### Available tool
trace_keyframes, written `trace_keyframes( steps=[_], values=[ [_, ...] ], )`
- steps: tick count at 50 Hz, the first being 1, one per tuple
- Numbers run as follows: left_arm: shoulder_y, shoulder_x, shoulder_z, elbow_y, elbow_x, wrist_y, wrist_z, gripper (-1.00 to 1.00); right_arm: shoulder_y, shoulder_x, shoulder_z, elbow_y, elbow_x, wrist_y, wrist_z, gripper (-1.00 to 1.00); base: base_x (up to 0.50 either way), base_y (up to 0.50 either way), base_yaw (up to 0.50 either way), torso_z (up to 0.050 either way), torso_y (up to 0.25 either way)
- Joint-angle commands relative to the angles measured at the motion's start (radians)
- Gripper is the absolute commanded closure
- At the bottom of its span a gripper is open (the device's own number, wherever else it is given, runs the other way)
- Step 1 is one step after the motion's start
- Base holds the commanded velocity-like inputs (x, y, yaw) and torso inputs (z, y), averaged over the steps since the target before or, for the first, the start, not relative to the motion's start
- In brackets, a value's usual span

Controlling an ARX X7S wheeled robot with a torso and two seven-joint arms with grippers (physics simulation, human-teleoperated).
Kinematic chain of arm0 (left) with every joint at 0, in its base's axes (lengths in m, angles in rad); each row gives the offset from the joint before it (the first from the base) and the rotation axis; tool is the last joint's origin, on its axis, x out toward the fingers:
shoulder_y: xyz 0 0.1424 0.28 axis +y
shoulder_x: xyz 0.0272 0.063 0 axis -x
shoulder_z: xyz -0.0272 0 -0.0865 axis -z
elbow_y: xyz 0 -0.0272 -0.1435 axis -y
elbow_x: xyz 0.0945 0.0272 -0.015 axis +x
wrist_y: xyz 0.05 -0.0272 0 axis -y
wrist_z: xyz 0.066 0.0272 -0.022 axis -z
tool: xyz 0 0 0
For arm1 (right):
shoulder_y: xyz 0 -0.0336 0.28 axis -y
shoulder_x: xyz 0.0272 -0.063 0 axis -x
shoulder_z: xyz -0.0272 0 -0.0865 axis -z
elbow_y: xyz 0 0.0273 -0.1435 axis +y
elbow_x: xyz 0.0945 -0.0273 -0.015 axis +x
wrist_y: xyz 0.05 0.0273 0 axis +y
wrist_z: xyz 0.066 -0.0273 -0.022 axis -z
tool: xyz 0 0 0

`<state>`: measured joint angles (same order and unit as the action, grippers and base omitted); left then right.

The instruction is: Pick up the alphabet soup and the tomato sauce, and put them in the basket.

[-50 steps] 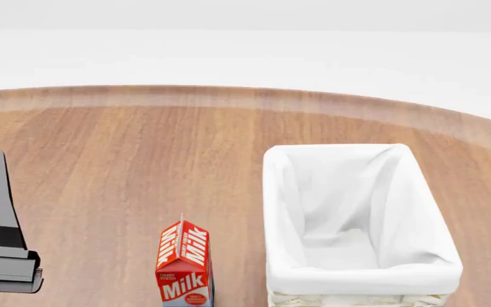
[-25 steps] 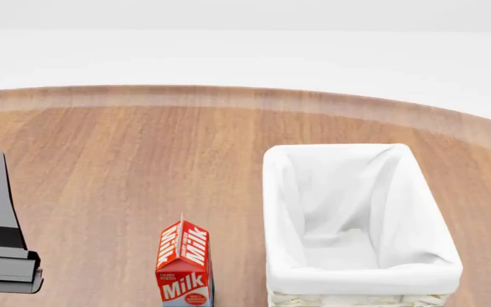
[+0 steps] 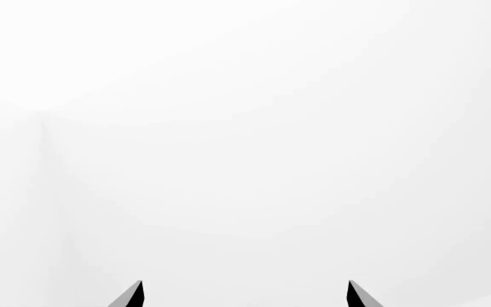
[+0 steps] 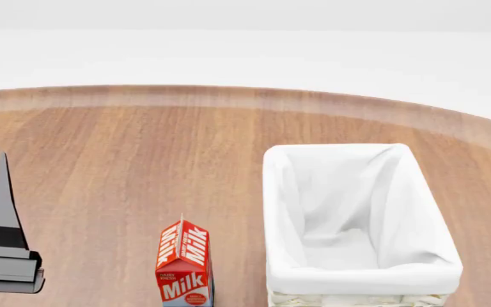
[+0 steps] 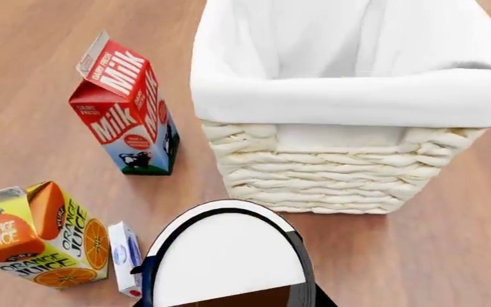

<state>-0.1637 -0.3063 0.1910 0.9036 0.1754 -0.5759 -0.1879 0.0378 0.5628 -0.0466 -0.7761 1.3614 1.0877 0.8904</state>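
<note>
The alphabet soup (image 5: 228, 256) fills the near part of the right wrist view: a pale round top with a dark blue rim, held above the table just short of the basket (image 5: 357, 96). My right gripper (image 5: 228, 299) is shut on it, and only a dark finger (image 5: 316, 295) shows beside the can. The cream wicker basket (image 4: 360, 281) with white lining stands at the front right in the head view, with nothing but cloth showing inside. My left gripper (image 3: 245, 294) is open with nothing between its fingers, pointing up at a white wall; it stands at the far left (image 4: 7, 243). The tomato sauce is out of view.
A red milk carton (image 4: 184, 265) stands just left of the basket, also seen from the right wrist (image 5: 126, 105). An orange juice carton (image 5: 41, 233) and a small white-and-blue box (image 5: 126, 256) lie nearer the robot. The round wooden table's far edge (image 4: 245, 96) curves across the back.
</note>
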Motion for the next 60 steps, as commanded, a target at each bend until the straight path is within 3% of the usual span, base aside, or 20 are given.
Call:
trace_keyframes(
  steps=[1, 12, 27, 35, 42, 60],
  values=[
    [0.004, -0.003, -0.004, 0.000, -0.005, 0.003, -0.004, -1.00, 0.196, 0.016, 0.016, -0.015, 0.162, 0.053, 0.123, 1.00, 0.00, 0.00, 0.00, 0.000, 0.000],
    [0.004, -0.004, 0.001, -0.002, -0.005, 0.005, -0.008, -1.00, 0.399, 0.057, 0.021, 0.019, 0.328, 0.035, 0.242, 1.00, 0.00, 0.00, 0.00, 0.000, 0.001],
    [0.000, -0.008, -0.002, 0.009, -0.008, -0.009, -0.008, -1.00, 0.643, 0.052, -0.027, 0.149, 0.338, 0.044, 0.257, 1.00, 0.00, 0.00, 0.00, 0.000, 0.000],
    [0.003, -0.012, -0.008, 0.017, -0.012, -0.012, -0.008, -1.00, 0.725, 0.029, -0.060, 0.260, 0.208, 0.047, 0.167, 1.00, 0.00, 0.00, 0.00, 0.000, 0.001],
    [0.007, -0.014, -0.011, 0.022, -0.013, -0.015, -0.010, -1.00, 0.755, -0.001, -0.153, 0.403, -0.061, -0.021, -0.028, 1.00, 0.00, 0.00, 0.00, 0.000, 0.000],
    [0.010, -0.013, -0.008, 0.004, -0.020, 0.005, -0.020, -1.00, 0.873, -0.091, -0.298, 0.660, -0.243, -0.096, -0.204, 1.00, 0.00, 0.00, 0.00, 0.000, 0.001]
  ],
)
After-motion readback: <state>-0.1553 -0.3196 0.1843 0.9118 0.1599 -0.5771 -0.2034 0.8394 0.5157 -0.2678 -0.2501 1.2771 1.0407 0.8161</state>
